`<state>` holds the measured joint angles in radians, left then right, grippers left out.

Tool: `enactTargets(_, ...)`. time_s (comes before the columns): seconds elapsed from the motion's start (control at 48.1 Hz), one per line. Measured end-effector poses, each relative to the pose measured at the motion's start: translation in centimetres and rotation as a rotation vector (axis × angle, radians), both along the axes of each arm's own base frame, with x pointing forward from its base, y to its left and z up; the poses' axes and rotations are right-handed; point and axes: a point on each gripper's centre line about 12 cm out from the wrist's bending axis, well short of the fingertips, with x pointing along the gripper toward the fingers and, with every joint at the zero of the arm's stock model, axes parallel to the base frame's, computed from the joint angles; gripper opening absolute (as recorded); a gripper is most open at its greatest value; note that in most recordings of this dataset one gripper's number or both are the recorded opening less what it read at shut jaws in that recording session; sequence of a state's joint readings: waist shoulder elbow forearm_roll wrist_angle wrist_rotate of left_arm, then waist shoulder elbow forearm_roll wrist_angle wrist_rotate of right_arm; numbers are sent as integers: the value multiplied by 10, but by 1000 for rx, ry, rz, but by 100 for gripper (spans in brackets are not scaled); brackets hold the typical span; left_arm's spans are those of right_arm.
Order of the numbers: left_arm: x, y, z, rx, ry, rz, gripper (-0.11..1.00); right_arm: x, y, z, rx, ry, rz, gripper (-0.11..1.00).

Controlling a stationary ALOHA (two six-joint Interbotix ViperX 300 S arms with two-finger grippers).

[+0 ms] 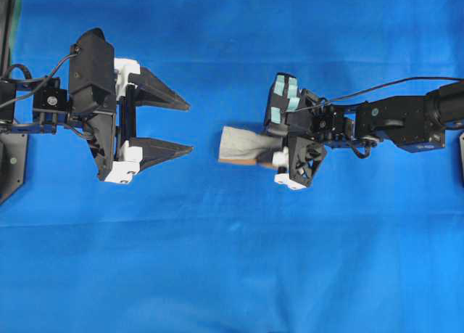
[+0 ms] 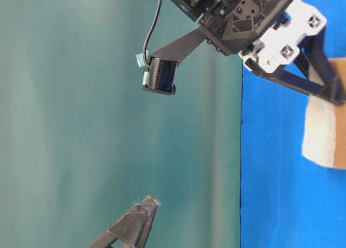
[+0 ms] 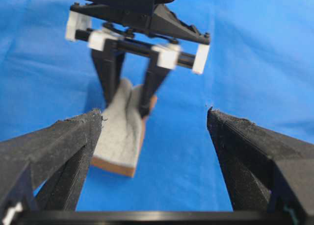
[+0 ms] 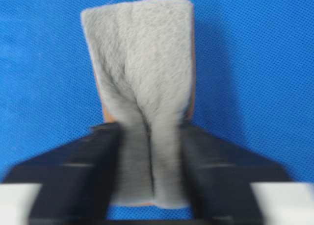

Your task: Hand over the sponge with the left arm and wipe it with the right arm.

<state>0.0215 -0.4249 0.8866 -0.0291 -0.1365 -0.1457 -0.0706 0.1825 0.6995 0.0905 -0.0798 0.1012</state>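
From my station I can read no writing anywhere in these views. The right arm (image 1: pixel 406 119) carries a small pale mark on its black housing near the edge of the overhead view, but it is too small and blurred for me to make out as letters or numbers.

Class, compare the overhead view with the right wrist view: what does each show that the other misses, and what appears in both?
Only the overhead view shows the left gripper, its jaws wide apart and empty, plus the right arm body with light-blue patches. Only the right wrist view shows the deep crease pinched into the sponge between the right gripper fingers. Both show the sponge at the right gripper's tips, over the blue cloth.
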Motion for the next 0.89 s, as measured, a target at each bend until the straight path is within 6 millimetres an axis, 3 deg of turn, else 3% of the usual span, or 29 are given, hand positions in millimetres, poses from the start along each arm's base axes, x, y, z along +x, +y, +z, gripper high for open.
enactTargets(0.104,0,0,0,0,0,2,83,1,0,1,-1,-5,3,76)
enactTargets(0.894,0,-2,0,0,0,-6,83,1,2,39,-5,-34,16,76)
